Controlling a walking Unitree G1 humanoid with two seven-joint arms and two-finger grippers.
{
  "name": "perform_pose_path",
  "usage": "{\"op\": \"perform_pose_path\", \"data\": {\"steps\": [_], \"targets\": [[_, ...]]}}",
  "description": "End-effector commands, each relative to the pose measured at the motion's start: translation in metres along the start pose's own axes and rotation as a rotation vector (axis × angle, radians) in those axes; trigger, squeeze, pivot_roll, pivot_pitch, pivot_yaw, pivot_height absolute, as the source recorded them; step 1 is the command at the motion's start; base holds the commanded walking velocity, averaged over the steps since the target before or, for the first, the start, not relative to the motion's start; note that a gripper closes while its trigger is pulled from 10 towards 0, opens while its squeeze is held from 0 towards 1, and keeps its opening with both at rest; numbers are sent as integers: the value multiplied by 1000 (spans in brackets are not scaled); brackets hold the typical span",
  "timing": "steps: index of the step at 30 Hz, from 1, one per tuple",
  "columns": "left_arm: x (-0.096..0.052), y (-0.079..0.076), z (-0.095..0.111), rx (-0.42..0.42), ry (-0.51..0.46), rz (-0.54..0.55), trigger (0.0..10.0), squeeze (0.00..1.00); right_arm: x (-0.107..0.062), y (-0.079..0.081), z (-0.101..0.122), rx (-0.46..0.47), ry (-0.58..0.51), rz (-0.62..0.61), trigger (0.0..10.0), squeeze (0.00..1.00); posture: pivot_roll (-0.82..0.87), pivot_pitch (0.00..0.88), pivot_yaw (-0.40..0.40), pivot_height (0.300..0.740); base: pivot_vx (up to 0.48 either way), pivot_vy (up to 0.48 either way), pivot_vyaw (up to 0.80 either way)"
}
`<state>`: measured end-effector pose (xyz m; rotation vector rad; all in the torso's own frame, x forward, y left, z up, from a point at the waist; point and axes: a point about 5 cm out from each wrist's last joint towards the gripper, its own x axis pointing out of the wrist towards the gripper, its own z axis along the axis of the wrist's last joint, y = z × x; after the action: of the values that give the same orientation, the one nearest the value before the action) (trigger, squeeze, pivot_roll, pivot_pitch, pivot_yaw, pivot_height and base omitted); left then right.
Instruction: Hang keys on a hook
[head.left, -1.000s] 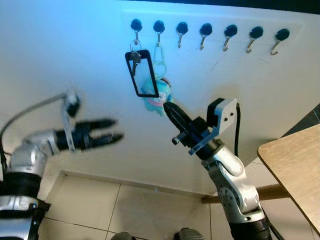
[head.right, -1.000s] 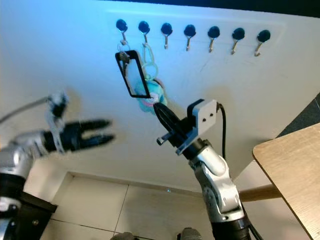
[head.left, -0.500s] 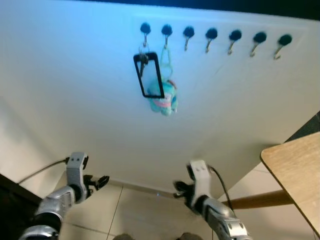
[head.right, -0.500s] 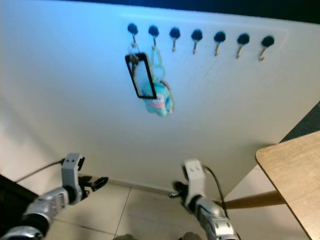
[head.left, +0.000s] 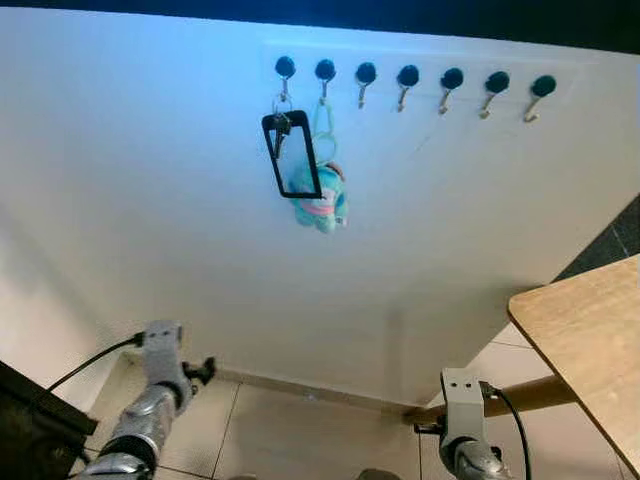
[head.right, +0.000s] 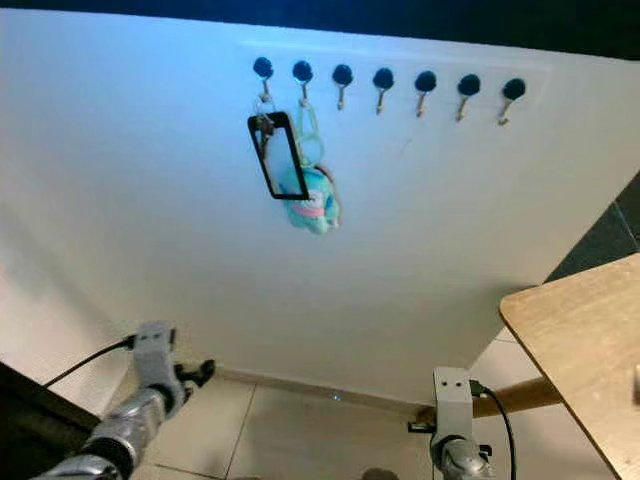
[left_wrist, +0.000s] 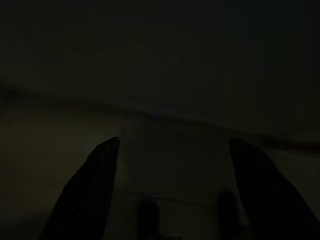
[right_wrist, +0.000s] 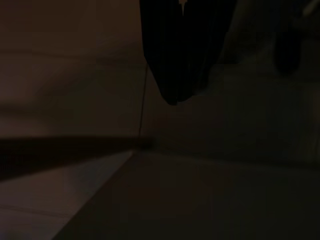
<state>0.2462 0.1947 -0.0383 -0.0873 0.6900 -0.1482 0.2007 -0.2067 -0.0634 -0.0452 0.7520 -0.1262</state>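
Hanging from a rail of seven black-knobbed hooks near the top edge of a white wall, the keys are seen on the leftmost hook, with a black rectangular tag dangling below them. Just beside them, on the second hook, a light green loop carries a small turquoise plush charm; tag and charm overlap. The five hooks further right are bare. Low by the left edge of the wall, the left gripper is held down by the skirting, its two dark fingers spread well apart with nothing between them. Further right, the right gripper is lowered toward the floor tiles, its fingers pressed together and empty. A wooden table corner juts in at the right. The hanging is judged complete. For a clean finish, both arms are best kept low and clear of the rail, so that the dangling tag is not brushed and the ring is not lifted off its hook.
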Motion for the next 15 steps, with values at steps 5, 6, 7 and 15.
{"op": "perform_pose_path", "data": {"steps": [5,6,7,15], "targets": [[-5,-6,-27,36,56,7,10000,0,0,11,0,-11,-22,98,10000,0,35,9,-43,740,0,0,0],[-7,-1,-30,-3,54,57,10000,0,0,13,-2,-5,-17,118,10000,0,40,7,-62,740,0,0,0],[-7,-1,-30,-3,54,57,10000,0,0,13,-2,-5,-17,118,10000,0,40,7,-62,740,0,0,0],[-7,3,-29,-56,43,128,10000,0,-3,19,-14,18,9,158,10000,0,48,10,-69,740,0,0,0]]}}
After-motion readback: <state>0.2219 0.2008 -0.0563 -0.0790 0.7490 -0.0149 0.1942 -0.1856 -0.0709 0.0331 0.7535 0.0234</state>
